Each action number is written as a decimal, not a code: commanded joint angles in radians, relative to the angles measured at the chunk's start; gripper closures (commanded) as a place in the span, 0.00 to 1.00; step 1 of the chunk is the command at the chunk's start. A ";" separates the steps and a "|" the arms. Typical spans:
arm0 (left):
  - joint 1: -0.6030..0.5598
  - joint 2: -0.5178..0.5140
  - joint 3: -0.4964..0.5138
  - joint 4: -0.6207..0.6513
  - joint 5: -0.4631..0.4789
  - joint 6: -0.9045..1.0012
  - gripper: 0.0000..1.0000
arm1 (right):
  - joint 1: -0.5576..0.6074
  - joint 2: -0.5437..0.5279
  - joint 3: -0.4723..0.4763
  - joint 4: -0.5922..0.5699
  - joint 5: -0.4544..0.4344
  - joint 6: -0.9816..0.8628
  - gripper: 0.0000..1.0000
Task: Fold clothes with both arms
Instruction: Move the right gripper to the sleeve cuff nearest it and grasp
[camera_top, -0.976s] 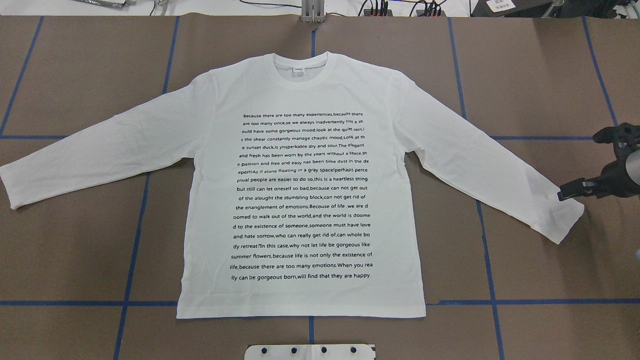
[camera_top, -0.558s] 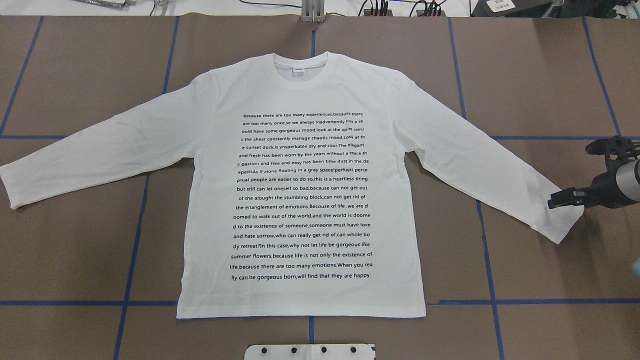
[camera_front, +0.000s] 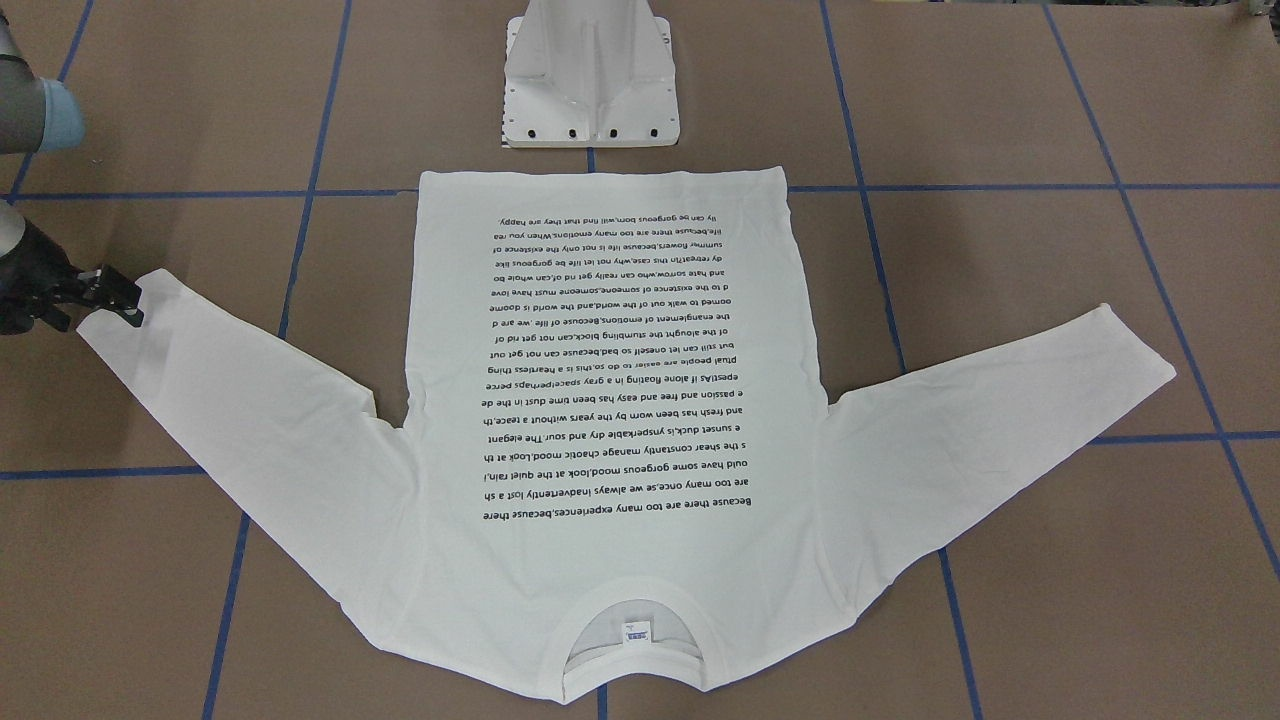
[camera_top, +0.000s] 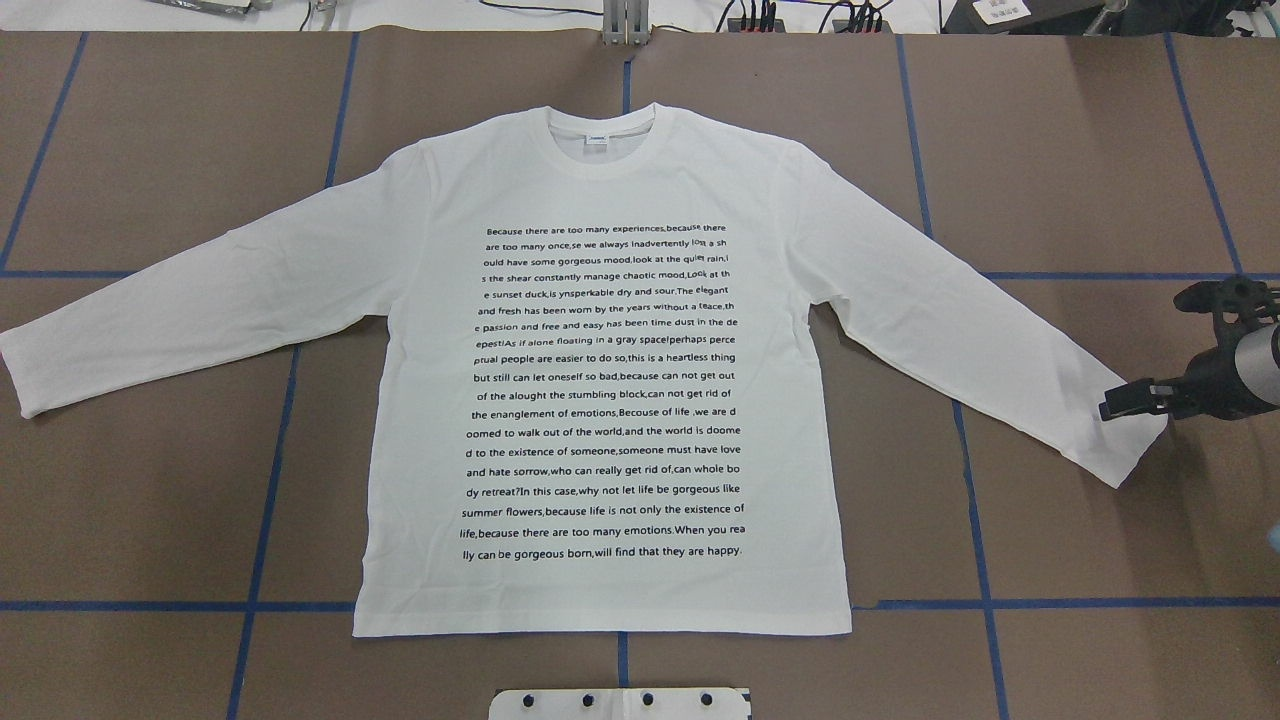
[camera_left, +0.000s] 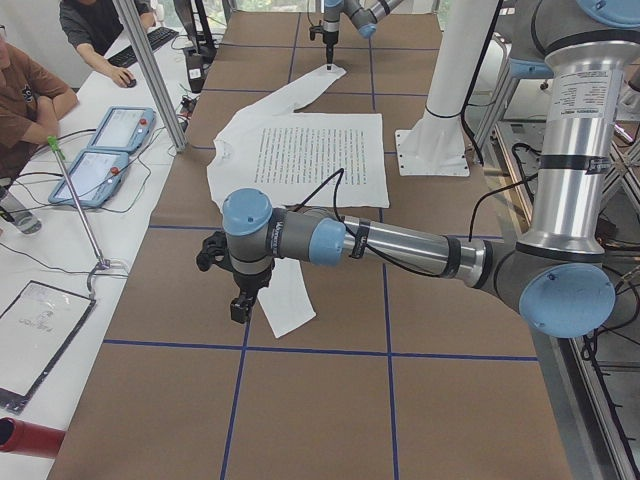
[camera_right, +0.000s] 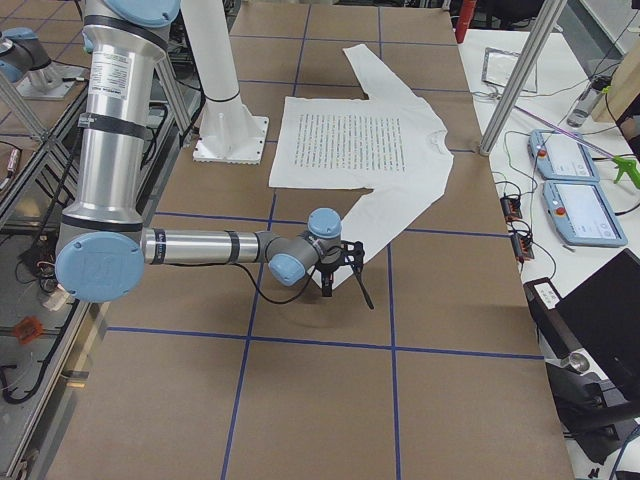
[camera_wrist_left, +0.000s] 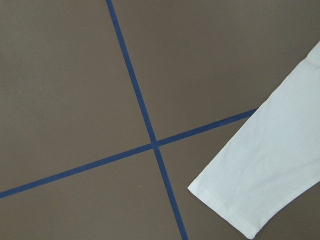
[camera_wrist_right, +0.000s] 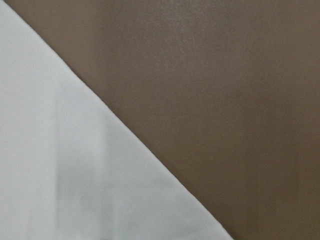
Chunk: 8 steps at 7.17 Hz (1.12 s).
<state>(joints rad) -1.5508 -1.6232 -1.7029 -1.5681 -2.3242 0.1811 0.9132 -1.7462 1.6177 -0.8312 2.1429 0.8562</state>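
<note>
The white long-sleeved T-shirt lies flat and spread out, text side up, with its collar away from the robot. My right gripper hangs low over the cuff of the sleeve on my right. It looks open and nothing is lifted. The right wrist view is filled by the sleeve's edge seen from very close. My left gripper hovers beside the other sleeve's cuff. It shows only in the left side view, so I cannot tell whether it is open or shut.
The white pedestal stands at the shirt's hem. Blue tape lines grid the brown table. Beyond the collar side runs a bench with tablets and seated people; metal posts rise at its edge.
My right gripper moved inward and toward the robot's side, from beside the cuff to over it, then nearly stopped. The shirt has not moved.
</note>
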 joint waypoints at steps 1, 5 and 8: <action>0.000 0.000 -0.001 0.000 -0.001 0.000 0.01 | -0.001 -0.012 0.002 0.000 0.000 -0.002 0.34; 0.000 0.000 0.000 0.000 -0.001 0.000 0.01 | -0.001 -0.009 0.004 -0.002 0.011 -0.002 0.86; 0.000 0.000 -0.001 0.000 -0.001 -0.002 0.01 | 0.004 -0.012 0.072 -0.026 0.015 0.000 1.00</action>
<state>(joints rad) -1.5509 -1.6230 -1.7029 -1.5677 -2.3255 0.1800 0.9147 -1.7557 1.6553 -0.8473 2.1574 0.8547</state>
